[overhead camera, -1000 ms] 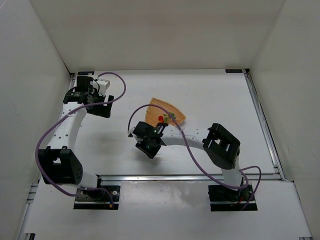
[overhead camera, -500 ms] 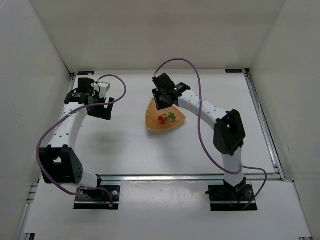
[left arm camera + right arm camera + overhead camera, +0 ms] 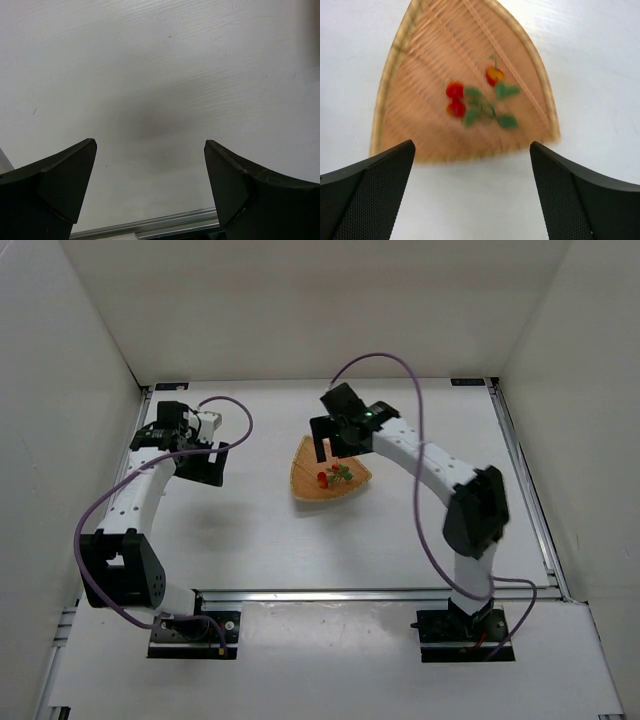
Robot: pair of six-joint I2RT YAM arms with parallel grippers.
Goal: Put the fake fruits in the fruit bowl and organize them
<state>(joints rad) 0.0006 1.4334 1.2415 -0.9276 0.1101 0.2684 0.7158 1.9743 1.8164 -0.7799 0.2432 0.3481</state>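
Observation:
The fruit bowl (image 3: 310,490) (image 3: 415,75), a shallow rounded-triangle wooden dish, lies mid-table. Inside it lie the fake fruits: a red pair (image 3: 455,102) (image 3: 322,478) with green leaves (image 3: 490,107), and a single red-orange ball (image 3: 494,76) (image 3: 343,470) just beside them. My right gripper (image 3: 334,447) (image 3: 471,145) hovers over the bowl's far edge, open, with nothing between its fingers. My left gripper (image 3: 207,467) (image 3: 150,142) hangs open over bare table at the far left, holding nothing.
White walls close in the table on three sides. An aluminium rail (image 3: 380,593) runs along the near edge and another (image 3: 522,480) along the right side. A rail (image 3: 150,226) also shows below my left fingers.
My right arm swung from the near side of the bowl to its far side, and its jaws went from shut to open. The left arm has barely moved.

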